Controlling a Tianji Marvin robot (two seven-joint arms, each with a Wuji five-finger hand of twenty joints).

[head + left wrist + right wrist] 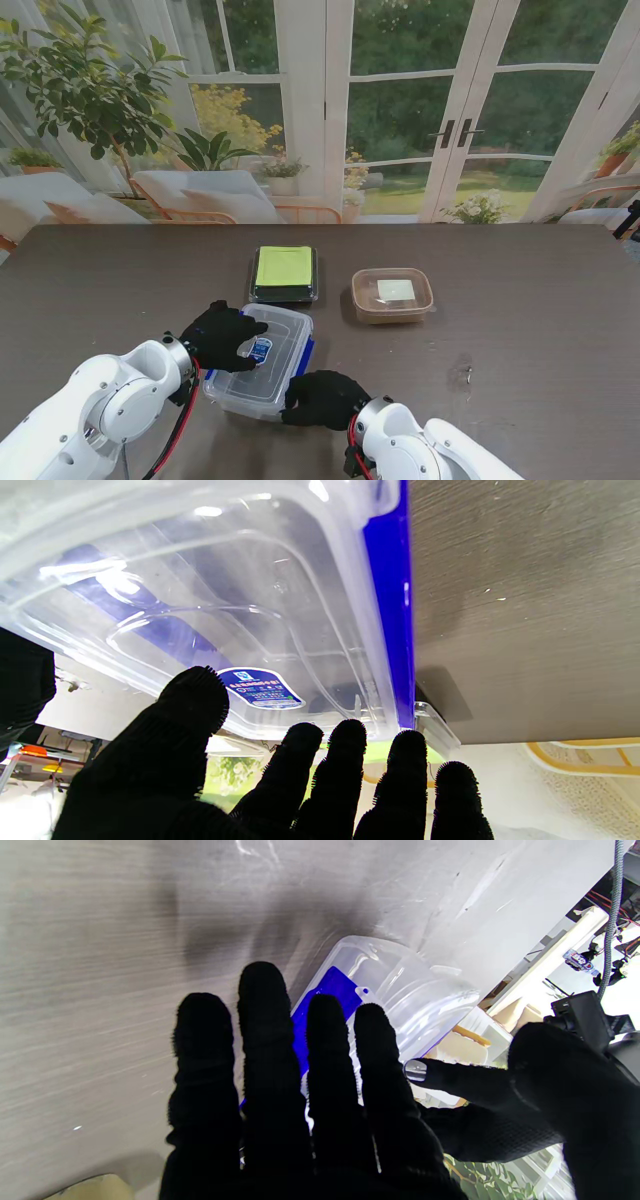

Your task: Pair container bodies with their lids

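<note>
**Both hands on the clear box at the near edge of the table**

A dark wood-grain table (520, 330) is standing before white French doors that are giving onto a green garden, with leafy potted plants (85, 85) and pale lounge chairs (205, 195) just beyond its far edge.

A clear plastic container with blue latches (262, 362) is lying near the table's near edge, its clear lid on top bearing a small blue label (260, 350). The left hand (222, 336), in a black glove, is resting on the lid from the left, its fingers spread flat across the top beside the label; it is pressing rather than gripping. The right hand (322, 398), also gloved in black, is lying against the container's near right corner with its fingers extended along the blue latch; whether it is actually clasping the box I cannot tell.

Farther from me, a dark container with a yellow-green lid (285, 273) is sitting just beyond the clear one. To its right, apart from it, a brown translucent container (392, 294) is sitting with its lid on and a pale square showing in the middle.
</note>
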